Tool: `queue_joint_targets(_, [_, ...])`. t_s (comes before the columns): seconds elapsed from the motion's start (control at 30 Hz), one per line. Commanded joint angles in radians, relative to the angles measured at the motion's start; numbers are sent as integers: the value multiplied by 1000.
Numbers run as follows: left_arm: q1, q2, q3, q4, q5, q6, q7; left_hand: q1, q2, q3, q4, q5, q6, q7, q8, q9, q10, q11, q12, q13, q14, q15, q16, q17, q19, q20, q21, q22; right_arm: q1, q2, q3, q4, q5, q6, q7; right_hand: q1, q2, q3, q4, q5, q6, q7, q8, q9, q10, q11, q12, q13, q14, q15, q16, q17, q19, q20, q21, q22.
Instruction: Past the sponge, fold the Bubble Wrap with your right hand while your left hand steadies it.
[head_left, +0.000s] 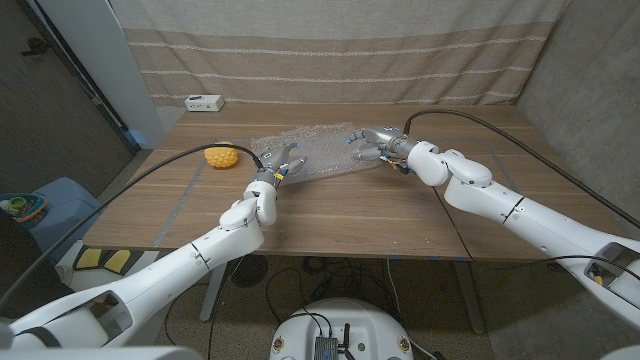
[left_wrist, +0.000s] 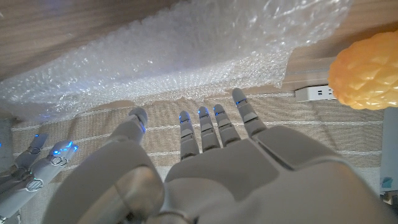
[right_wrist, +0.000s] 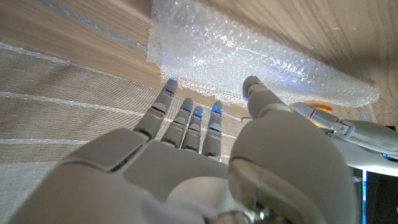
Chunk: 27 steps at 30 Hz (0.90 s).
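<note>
**userA:** So, starting closest to the robot: both arms come in from the near corners over the wooden counter (head_left: 330, 215). What's the left robot hand (head_left: 279, 166) doing?

**userB:** It's at the near left edge of the Bubble Wrap (head_left: 315, 152), fingers apart. In the left wrist view the left robot hand (left_wrist: 205, 155) has its fingers (left_wrist: 247, 112) spread and straight, reaching toward the wrap's (left_wrist: 186, 56) edge, with nothing gripped. Can't tell if the tips actually touch the sheet or just hang above it.

**userA:** And the right one?

**userB:** The right robot hand (head_left: 372, 140) is over the right end of the wrap, a bit farther back than the left. From its own wrist camera the right robot hand (right_wrist: 199, 143) also looks wide, fingers (right_wrist: 163, 102) fanned out, tips right at the border of the Bubble Wrap (right_wrist: 249, 56). Holding nothing that I can see.

**userA:** Where's the wrap sitting exactly?

**userB:** Roughly mid-counter, toward the far side, a clear crumpled sheet between the two robot hands. The yellow sponge (head_left: 221, 156) is just to its left, near but apart. It shows up as a bumpy yellow lump (left_wrist: 367, 71) in the left wrist view too.

**userA:** Anything farther back?

**userB:** A small white box at the far left corner of the counter, then a striped curtain (head_left: 330, 50) behind.
</note>
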Motion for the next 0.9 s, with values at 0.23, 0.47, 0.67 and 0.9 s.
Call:
queue_joint_targets(0.23, [-73, -26, 33, 158, -33, -72, 7, -23, 6, -3, -7, 1, 60, 11, 15, 1, 70, 1, 27, -10, 74, -6, 24, -1, 34, 9, -11, 4, -33, 20, -80, 33, -299, -97, -89, 29, -6, 4, -10, 10, 3, -24, 4, 5, 2, -13, 12, -2, 0, -45, 19, -3, 18, -15, 1, 2])
queue_joint_targets(0.47, [-102, -36, 46, 205, -66, -66, -43, -29, 10, -1, -10, 1, 57, 11, 9, 1, 91, -4, 33, -12, 99, -4, 29, -1, 45, 13, -13, 4, -10, 56, -118, 105, -356, -60, -110, 29, -21, -21, 0, 15, -152, -35, -36, 4, -94, -17, -4, -8, -72, -30, 6, -6, -15, -13, -20, 2])
queue_joint_targets(0.67, [-110, -41, 50, 227, -85, -71, -42, -43, 15, -2, -11, 0, 65, 19, 7, 1, 142, 3, 47, -14, 139, -7, 36, 0, 57, 18, -18, 5, 14, 89, -147, 162, -383, -41, -103, 14, -46, -41, 6, 27, -238, -35, -33, 2, -163, -10, 0, -12, -197, 14, -14, -16, -139, -5, -78, 1])
queue_joint_targets(0.9, [-113, -34, 58, 233, -101, -83, -49, -52, 17, -3, -9, -2, 69, 23, 7, 1, 151, 1, 48, -14, 149, -7, 37, 1, 63, 20, -20, 5, 37, 145, -180, 273, -427, -41, -210, 20, -50, -39, 3, 39, -288, -35, -34, 1, -211, -9, -2, -15, -244, 26, -11, -24, -178, -11, -99, 0])
